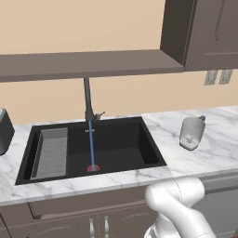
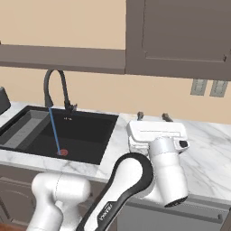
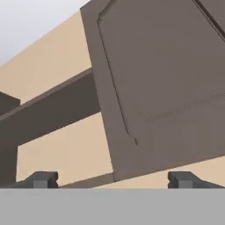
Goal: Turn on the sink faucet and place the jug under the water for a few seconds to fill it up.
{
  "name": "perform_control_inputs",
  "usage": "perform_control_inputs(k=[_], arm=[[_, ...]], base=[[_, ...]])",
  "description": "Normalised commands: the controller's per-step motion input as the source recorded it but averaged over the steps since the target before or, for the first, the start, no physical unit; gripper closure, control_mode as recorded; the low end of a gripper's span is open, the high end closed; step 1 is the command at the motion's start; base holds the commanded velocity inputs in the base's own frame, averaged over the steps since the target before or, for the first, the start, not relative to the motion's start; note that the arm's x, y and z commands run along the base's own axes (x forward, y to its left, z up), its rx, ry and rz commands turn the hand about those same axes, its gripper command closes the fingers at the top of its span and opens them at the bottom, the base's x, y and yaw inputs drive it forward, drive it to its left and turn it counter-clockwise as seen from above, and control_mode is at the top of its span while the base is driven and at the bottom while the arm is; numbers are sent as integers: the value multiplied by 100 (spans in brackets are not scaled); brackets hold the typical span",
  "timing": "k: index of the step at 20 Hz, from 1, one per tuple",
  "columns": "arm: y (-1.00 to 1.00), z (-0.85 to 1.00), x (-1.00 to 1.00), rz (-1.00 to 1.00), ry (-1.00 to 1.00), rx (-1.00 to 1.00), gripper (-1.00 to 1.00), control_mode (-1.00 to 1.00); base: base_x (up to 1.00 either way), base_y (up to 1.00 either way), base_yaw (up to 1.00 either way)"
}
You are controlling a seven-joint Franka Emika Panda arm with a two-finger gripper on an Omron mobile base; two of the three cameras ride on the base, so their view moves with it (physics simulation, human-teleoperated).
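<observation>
Water (image 1: 91,143) runs from the faucet (image 1: 87,99) into the sink (image 1: 151,149). Jug (image 1: 192,133) upright on the worktop right of the sink, about midway between the front edge and the wall; translucent pale grey, darker top. Gripper (image 2: 153,116) released, empty, fingers wide, aimed at the wall cupboard (image 3: 167,88). Jug judged below and ahead of it.

Even, bright rendered light, soft shadows, slightly blurry, no glare

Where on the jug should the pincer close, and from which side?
Probably on the jug's tapered body below the grey rim, coming in level from the counter's front edge. It stands upright, right of the sink, nothing beside it. The pincer is open.
</observation>
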Motion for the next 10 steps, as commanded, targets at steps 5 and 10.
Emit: perform_control_inputs(k=[5,10], arm=[[-1,-33,6,18,-5,-34,-100,-100],[0,-32,10,3,0,-30,-100,-100]], base=[[0,0,0],[0,0,0]])
